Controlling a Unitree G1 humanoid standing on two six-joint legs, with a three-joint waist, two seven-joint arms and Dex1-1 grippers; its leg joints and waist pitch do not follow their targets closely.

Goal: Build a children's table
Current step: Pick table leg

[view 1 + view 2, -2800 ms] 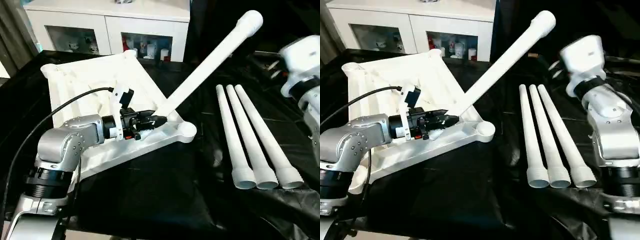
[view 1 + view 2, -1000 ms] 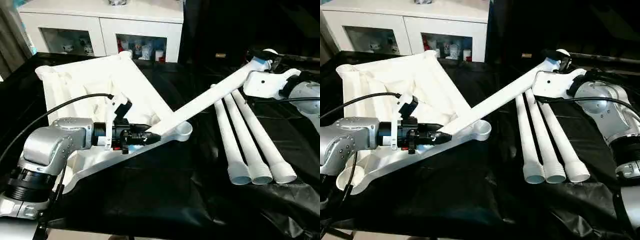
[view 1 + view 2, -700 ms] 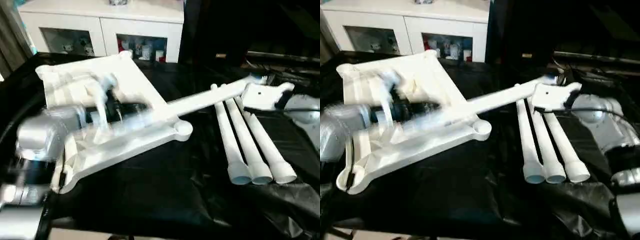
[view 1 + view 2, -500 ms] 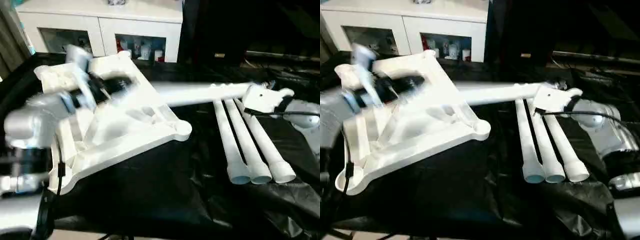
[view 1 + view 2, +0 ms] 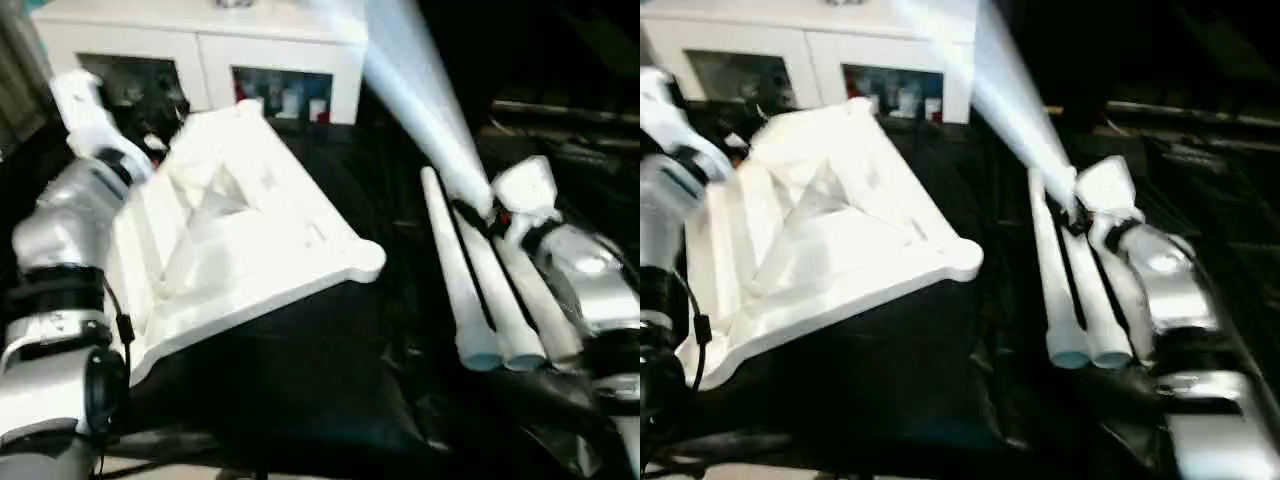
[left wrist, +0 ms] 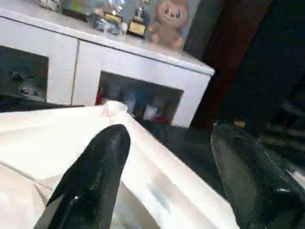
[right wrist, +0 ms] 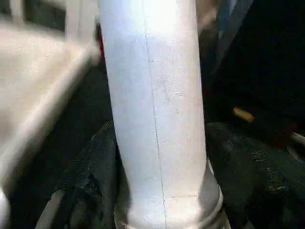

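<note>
Right pincer (image 7: 157, 200) at right of centre in the head views, clenched around the flared end of one white leg (image 5: 420, 95), which rises steeply toward the top middle of the frame, blurred. Left pincer (image 6: 167, 181) released, black fingers (image 6: 95, 176) spread apart above the far edge of the tabletop (image 5: 250, 240). Tabletop ribbed side up at left centre on the black-covered counter (image 5: 330, 400), tilted. Three more legs (image 5: 470, 290) side by side just right of it, beneath the right forearm. White cabinet (image 5: 220, 50) at upper left.
</note>
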